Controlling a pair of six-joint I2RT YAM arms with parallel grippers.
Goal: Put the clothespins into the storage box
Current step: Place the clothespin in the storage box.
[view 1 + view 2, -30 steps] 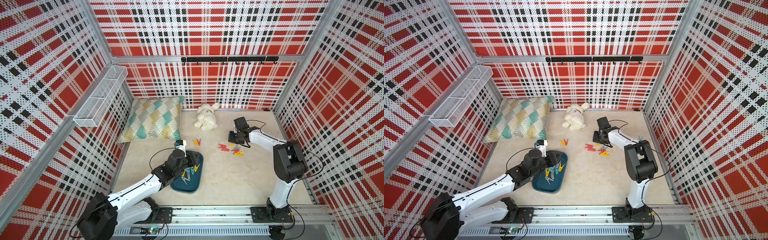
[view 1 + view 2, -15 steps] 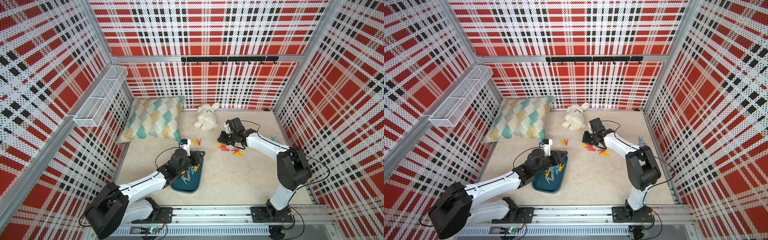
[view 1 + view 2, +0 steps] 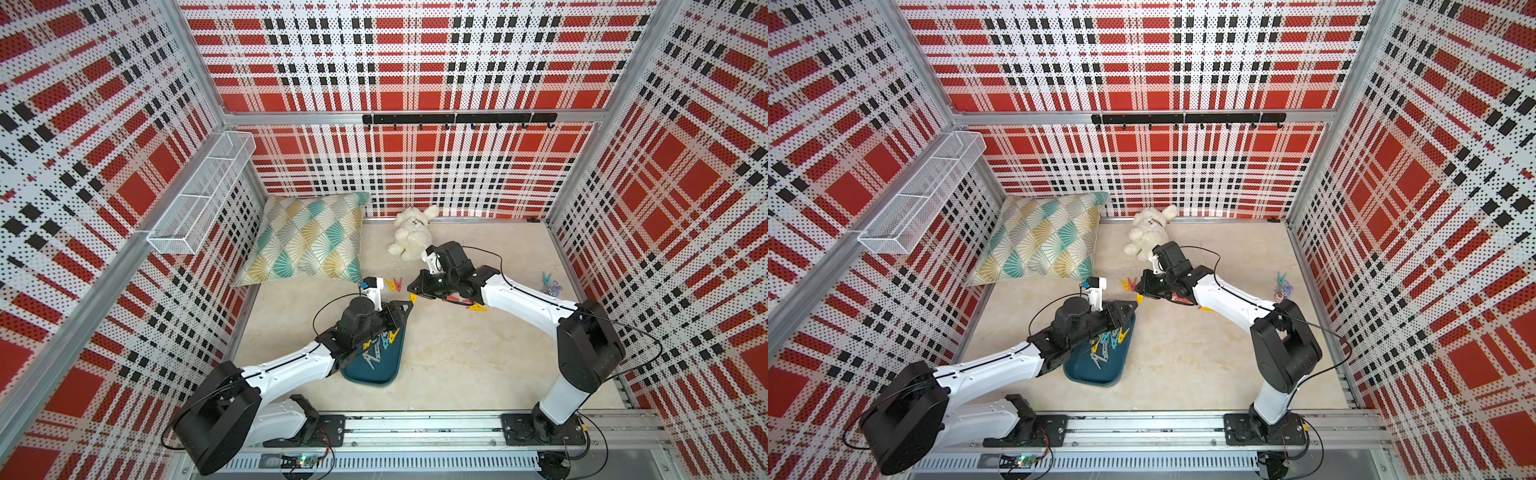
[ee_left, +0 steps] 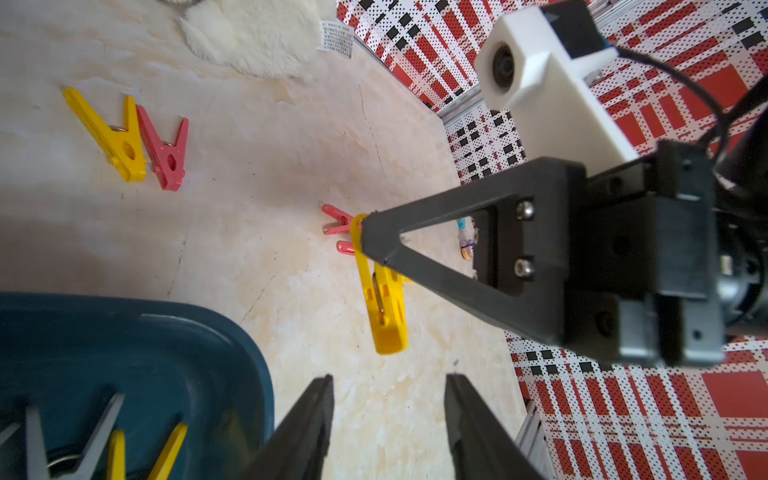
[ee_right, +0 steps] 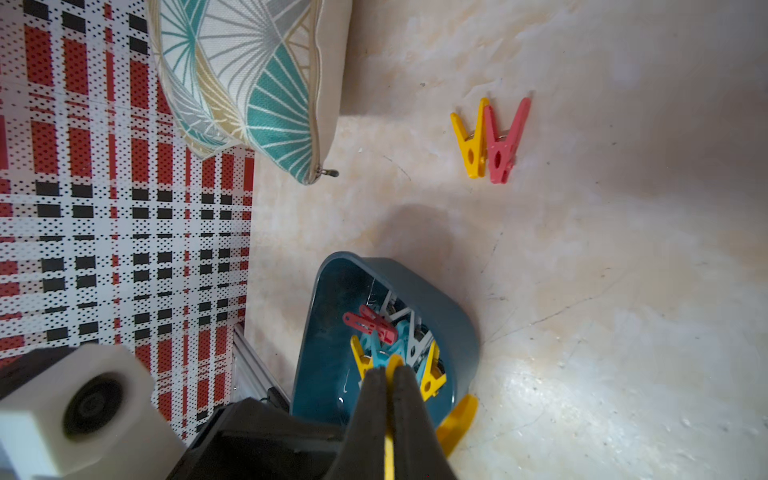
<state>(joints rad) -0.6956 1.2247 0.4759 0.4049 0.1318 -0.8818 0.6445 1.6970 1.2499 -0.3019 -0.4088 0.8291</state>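
Observation:
My right gripper (image 5: 388, 372) is shut on a yellow clothespin (image 4: 384, 299), held above the floor just off the far corner of the dark teal storage box (image 3: 374, 372). My left gripper (image 4: 388, 382) is open and empty, its tips right by that clothespin and facing the right gripper (image 3: 413, 291). Several clothespins (image 5: 390, 336) lie in the storage box (image 5: 449, 316). A yellow clothespin (image 5: 471, 141) and a red clothespin (image 5: 503, 145) lie side by side on the floor. More clothespins (image 3: 476, 308) lie under the right arm, and a light blue clothespin (image 3: 547, 277) lies by the right wall.
A patterned pillow (image 3: 307, 241) lies at the back left and a white plush toy (image 3: 411, 235) at the back middle. A white wire basket (image 3: 199, 195) hangs on the left wall. A small purple toy (image 3: 552, 288) lies near the right wall.
My right gripper has moved left from the pile toward the storage box, carrying the yellow clothespin. My left gripper has moved only a little, near the box's far corner.

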